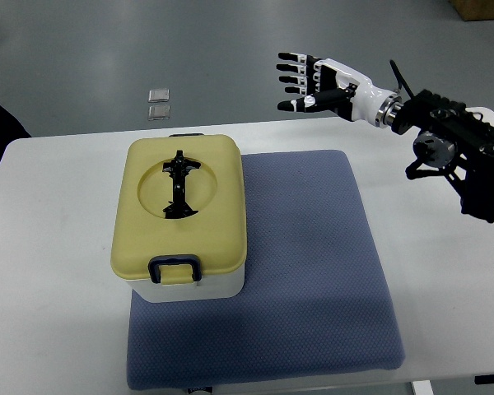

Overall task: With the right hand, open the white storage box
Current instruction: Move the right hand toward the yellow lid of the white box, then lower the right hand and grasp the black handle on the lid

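1. Your right hand point(309, 81): fingers spread, holding nothing, raised past table's point(49, 247) far edge.
2. White storage box point(181, 218): yellow lid on, sits on blue mat point(313, 271), left side.

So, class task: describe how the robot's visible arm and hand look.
The right hand is white with black finger segments and a black palm. A white forearm shell ends in a silver wrist ring, then black open-framed arm links with a black cable looped above.

The box point(181, 284) is white with a pale yellow lid point(181, 210), a black handle point(179, 185) and dark blue clasps. The mat point(313, 271) is textured blue-grey, the table point(49, 271) white. The right hand point(313, 82) is white and black.
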You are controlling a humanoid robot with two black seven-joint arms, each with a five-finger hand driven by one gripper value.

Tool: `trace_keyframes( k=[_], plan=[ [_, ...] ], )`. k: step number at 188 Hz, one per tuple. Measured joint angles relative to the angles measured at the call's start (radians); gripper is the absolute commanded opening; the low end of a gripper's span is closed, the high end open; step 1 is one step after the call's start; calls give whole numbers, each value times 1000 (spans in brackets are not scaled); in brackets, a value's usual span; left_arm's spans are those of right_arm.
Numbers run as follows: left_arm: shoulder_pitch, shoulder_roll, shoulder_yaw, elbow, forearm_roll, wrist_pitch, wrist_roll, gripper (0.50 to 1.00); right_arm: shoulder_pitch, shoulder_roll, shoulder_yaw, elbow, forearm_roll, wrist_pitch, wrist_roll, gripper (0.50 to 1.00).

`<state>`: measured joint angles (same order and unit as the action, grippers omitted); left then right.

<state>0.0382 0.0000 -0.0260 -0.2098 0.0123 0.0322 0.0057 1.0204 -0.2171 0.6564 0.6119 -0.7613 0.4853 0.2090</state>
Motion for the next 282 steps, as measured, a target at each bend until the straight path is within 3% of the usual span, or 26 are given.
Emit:
trace_keyframes(
  k=[37,66,100,156,208,282],
  plan=[
    [0,0,2,-2,0,-1,16,1000,200,-20,-152,97,-365,113,4,954],
    [0,0,2,-2,0,-1,21,1000,335,-24,-290,238,-504,125,11,954],
    [-1,0,2,-2,0,-1,22,1000,423,-9,-369,323,-546,126,16,954],
    [-1,0,2,-3,0,-1,22,1000,445,47,-377,360,-564,122,28,954],
    [-1,0,2,-3,0,-1,23,1000,429,75,-404,361,-579,17,33,954],
    [0,0,2,-2,0,-2,23,1000,379,84,-413,361,-599,-51,45,950]
  ],
)
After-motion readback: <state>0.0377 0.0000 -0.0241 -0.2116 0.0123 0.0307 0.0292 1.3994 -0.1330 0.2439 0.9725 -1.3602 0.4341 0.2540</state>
